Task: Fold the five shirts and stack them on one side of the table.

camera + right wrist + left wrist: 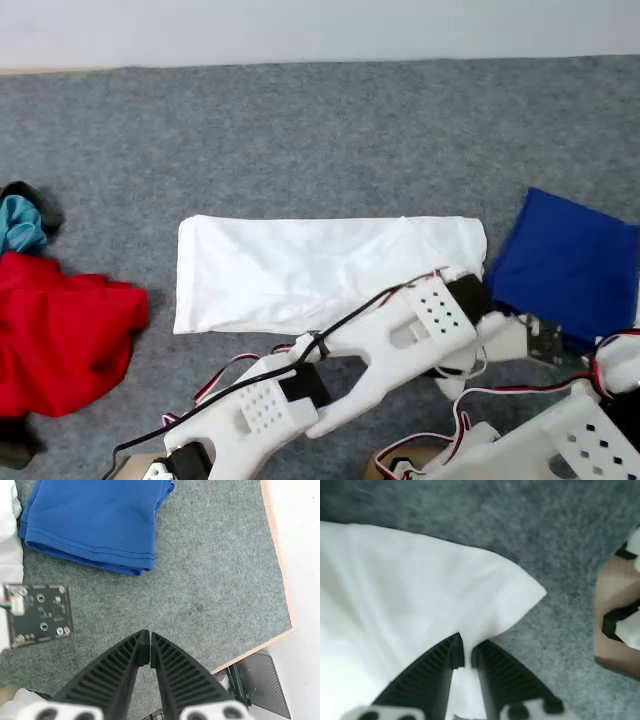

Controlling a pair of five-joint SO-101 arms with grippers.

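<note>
Both arms rise from the near edge of the table (300, 120), and the left one leans across to the right end of the white shirt (300, 270). That shirt lies mid-table as a long strip running left to right, already narrowed. The left gripper (467, 652) has its jaws closed on the cloth, just in from the shirt's near right corner. The right gripper (150, 647) hangs shut and empty over bare grey felt near the table's near right corner.

The blue shirt (570, 260) sits folded at the right edge, and I take it for the start of the stack. The red shirt (55, 335) lies crumpled at the left edge, with a teal one (20, 225) and something dark (35, 200) bunched behind it.

The step in hand looks like tucking the near right corner in over the strip, toward the far side. To do it well:

- The pinch should take every layer, or the lower ones may slip away.
- A low lift is enough to clear the cloth.
- The corner should travel across the strip, away from the near edge, so that edge comes straight.
- The corner should settle flat before the jaws let go.

Pressing the middle with the free gripper would probably stop the whole shirt sliding on the felt.
</note>
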